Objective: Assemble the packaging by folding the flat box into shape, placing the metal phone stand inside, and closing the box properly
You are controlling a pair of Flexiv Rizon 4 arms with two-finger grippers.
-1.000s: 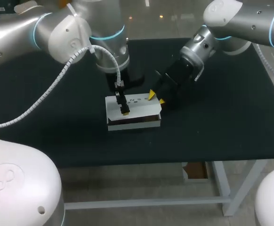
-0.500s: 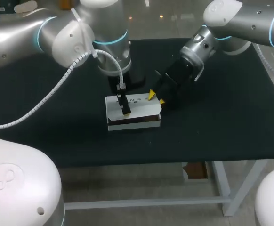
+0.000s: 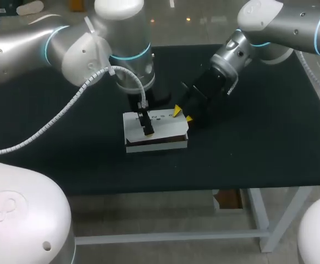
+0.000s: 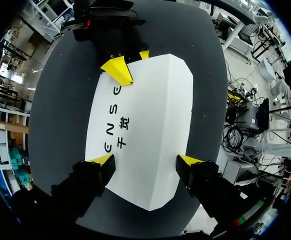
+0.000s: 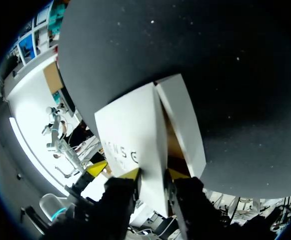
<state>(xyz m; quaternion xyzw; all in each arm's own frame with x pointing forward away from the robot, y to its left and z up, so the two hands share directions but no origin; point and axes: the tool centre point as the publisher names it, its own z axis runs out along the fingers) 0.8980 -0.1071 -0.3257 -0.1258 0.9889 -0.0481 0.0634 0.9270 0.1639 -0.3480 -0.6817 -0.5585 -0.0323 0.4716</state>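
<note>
Box (image 3: pixel 159 132) lies flat near the middle of the black tabletop (image 3: pixel 270 137), its printed white face up, with a dark strip showing along the side toward the tabletop's front edge. In the head view the left gripper (image 3: pixel 147 127) hangs over the box's left half, and the right gripper (image 3: pixel 181 114) sits at the corner toward the tabletop's back and right edges. Against the earlier frames, the left arm (image 3: pixel 121 49) has swung its upper joints to the right and toward the front edge. Its fingertip stays at almost the same spot on the box. The right arm and the box lie as they did.

In the left wrist view the box (image 4: pixel 145 125) stretches away under the left gripper (image 4: pixel 145 161). Its fingers are spread wide, one tip over each long edge. Whether they press on the box cannot be told. At the far end the right gripper (image 4: pixel 130 62) has one tip on the printed face and one past the edge.

In the right wrist view the right gripper (image 5: pixel 155 175) is narrow, pinching the box's (image 5: pixel 135 130) white top panel at its end. A side flap (image 5: pixel 185 125) stands just beside the panel, and brown inner card shows between them.
</note>
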